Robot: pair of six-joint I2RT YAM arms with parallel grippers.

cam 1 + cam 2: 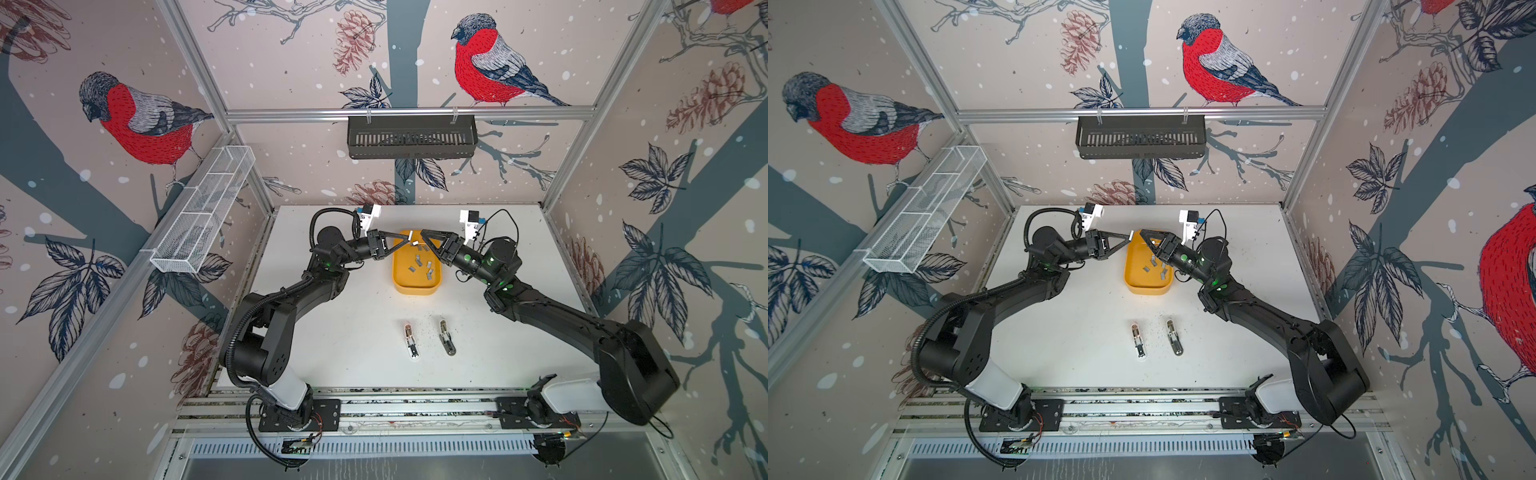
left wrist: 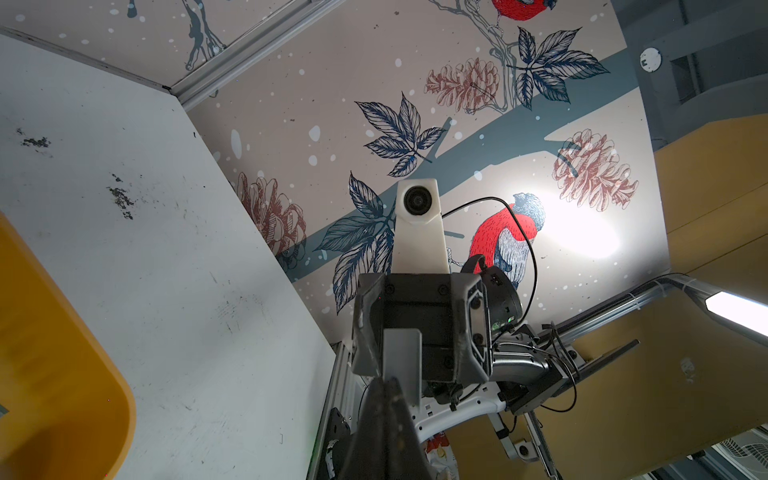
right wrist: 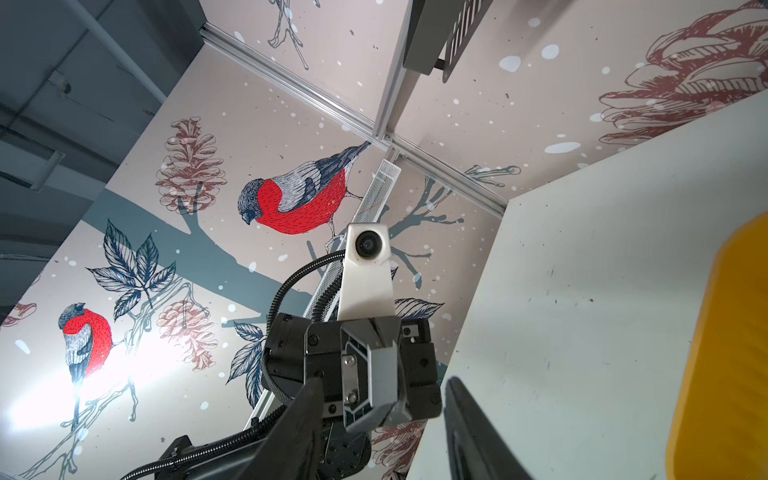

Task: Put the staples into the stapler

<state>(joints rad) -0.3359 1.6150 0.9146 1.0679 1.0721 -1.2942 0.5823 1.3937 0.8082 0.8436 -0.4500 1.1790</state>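
Your left gripper is clenched on one grey staple strip and holds it in the air over the far end of the yellow tray; in the left wrist view the strip is pinched at one end between the closed fingers. Your right gripper faces it tip to tip from the tray's right side with its jaws apart; in the right wrist view its two fingers flank the held strip, and neither touches it as far as that view shows, so it grasps nothing. Beneath both tools the loose staple strips lie scattered on the tray floor, mostly toward its far and right parts; the tray itself rests on the white table. On the tray's near side, well apart from it, a white-tipped mini stapler and a darker mini stapler lie side by side on the table; both point roughly toward the tray.
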